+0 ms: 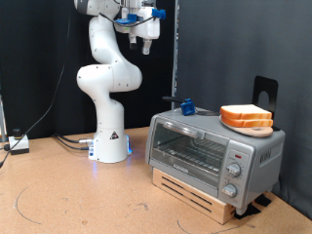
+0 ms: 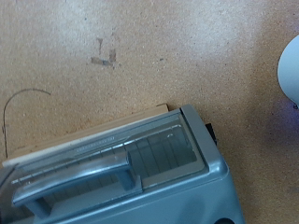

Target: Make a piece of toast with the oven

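The silver toaster oven [image 1: 210, 154] stands on a wooden board on the table at the exterior view's right, with its glass door closed. Two alike slices of toast [image 1: 246, 118] are stacked on the oven's top at its right end. My gripper [image 1: 145, 39] hangs high above the table near the exterior view's top, well above and to the left of the oven, with nothing seen between its fingers. The wrist view looks down on the oven [image 2: 140, 177] and its door handle [image 2: 79, 183]. The fingers and the toast do not show there.
A small blue object [image 1: 185, 105] sits on the oven's top at its left back. A black stand [image 1: 264, 93] rises behind the oven. The robot's white base [image 1: 109, 146] stands on the cork-brown table [image 1: 78, 200], with cables at the exterior view's left.
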